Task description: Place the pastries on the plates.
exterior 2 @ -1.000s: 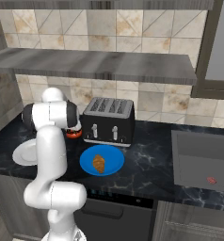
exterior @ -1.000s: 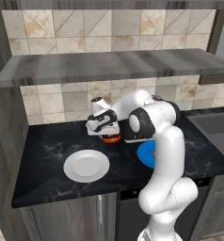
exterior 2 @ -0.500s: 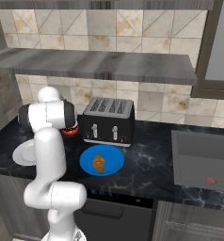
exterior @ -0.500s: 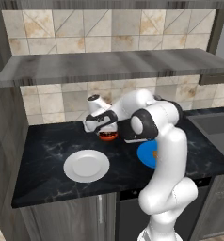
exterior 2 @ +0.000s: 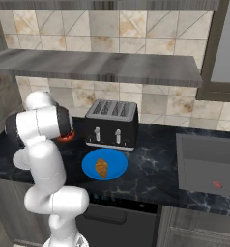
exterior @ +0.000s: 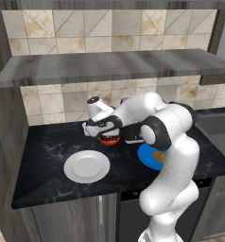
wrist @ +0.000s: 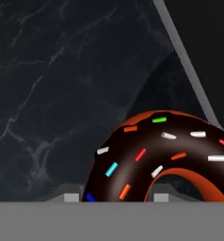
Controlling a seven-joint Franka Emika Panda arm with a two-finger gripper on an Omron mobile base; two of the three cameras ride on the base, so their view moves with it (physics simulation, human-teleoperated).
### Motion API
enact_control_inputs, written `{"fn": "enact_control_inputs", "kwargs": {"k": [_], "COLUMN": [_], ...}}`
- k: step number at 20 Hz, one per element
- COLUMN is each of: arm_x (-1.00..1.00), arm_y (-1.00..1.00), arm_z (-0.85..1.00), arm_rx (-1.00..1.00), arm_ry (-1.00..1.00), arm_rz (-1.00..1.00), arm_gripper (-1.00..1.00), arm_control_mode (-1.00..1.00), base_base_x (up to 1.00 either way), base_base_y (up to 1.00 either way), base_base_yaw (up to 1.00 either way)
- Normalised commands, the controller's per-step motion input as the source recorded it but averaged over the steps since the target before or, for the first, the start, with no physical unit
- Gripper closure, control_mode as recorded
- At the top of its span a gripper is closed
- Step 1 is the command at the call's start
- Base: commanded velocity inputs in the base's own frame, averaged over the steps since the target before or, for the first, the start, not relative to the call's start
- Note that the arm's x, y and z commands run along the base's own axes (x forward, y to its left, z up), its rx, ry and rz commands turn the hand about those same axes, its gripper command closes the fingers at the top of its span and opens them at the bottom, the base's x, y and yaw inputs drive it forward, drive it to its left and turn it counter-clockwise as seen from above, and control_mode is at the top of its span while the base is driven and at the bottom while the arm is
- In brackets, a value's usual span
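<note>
1. Left base view: claw (exterior: 106, 133) clenched on the red-orange ring donut w/ dark chocolate icing (exterior: 109, 138), low over the black marble bench (exterior: 48, 156).
2. Round glossy white plate (exterior: 87, 166) sits bare, near donut – toward the bench front.
3. Right base view: golden-brown croissant (exterior 2: 102, 167) lies on round bright blue plate (exterior 2: 116, 163), just before the black toaster (exterior 2: 112, 124).
4. Hand view: sprinkled donut (wrist: 151, 160) close up – bench beneath.
</note>
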Motion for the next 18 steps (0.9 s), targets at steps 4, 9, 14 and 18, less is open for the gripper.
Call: {"fn": "enact_control_inputs", "kwargs": {"k": [4, 9, 14, 18], "arm_x": [-0.58, -0.48, -0.40, -0.26], "arm_y": [0.00, 0.00, 0.23, 0.39], "arm_z": [0.56, 0.43, 0.03, 0.07], "arm_rx": [0.05, 0.09, 0.01, 0.00], "arm_ry": [0.00, -0.07, -0.09, -0.04], "arm_rz": [0.00, 0.00, 0.00, 0.00], "arm_gripper": [1.00, 1.00, 1.00, 1.00], "arm_control_mode": [-1.00, -1.00, -1.00, -1.00], "base_base_x": [0.00, 0.00, 0.00, 0.00], "base_base_y": [0.00, 0.00, 0.00, 0.00], "base_base_yaw": [0.00, 0.00, 0.00, 0.00]}}
